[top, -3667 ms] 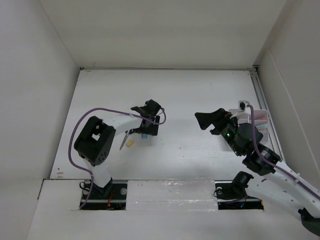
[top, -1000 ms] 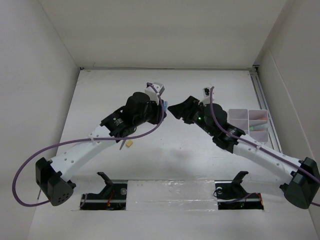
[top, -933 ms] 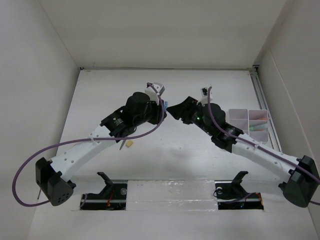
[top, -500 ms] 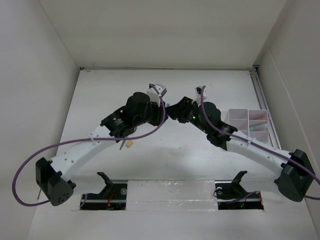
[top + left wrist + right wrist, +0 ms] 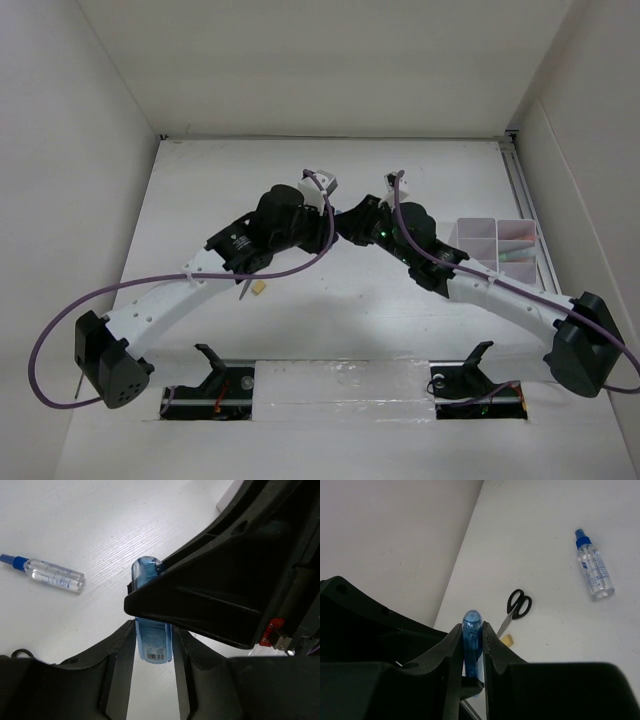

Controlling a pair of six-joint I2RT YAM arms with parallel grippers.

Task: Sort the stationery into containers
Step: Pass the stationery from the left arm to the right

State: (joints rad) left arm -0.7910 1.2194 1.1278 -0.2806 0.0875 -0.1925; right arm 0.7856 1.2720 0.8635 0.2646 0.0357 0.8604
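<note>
Left gripper (image 5: 151, 636) and right gripper (image 5: 471, 630) both pinch one blue marker (image 5: 154, 652): translucent barrel, rounded cap, barcode label. It is held off the table (image 5: 230, 180), mid-field. Clear bottle (image 5: 50, 574) lies at its ten o'clock.

One blue marker (image 5: 152, 642), one blue-capped clear bottle (image 5: 52, 574), one pair of black-handled scissors (image 5: 516, 607), one yellow eraser (image 5: 506, 640), one divided organiser (image 5: 497, 240).

Left arm (image 5: 190, 285) and right arm (image 5: 495, 292) block each other mid-table; the far table (image 5: 400, 165) lies open.
</note>
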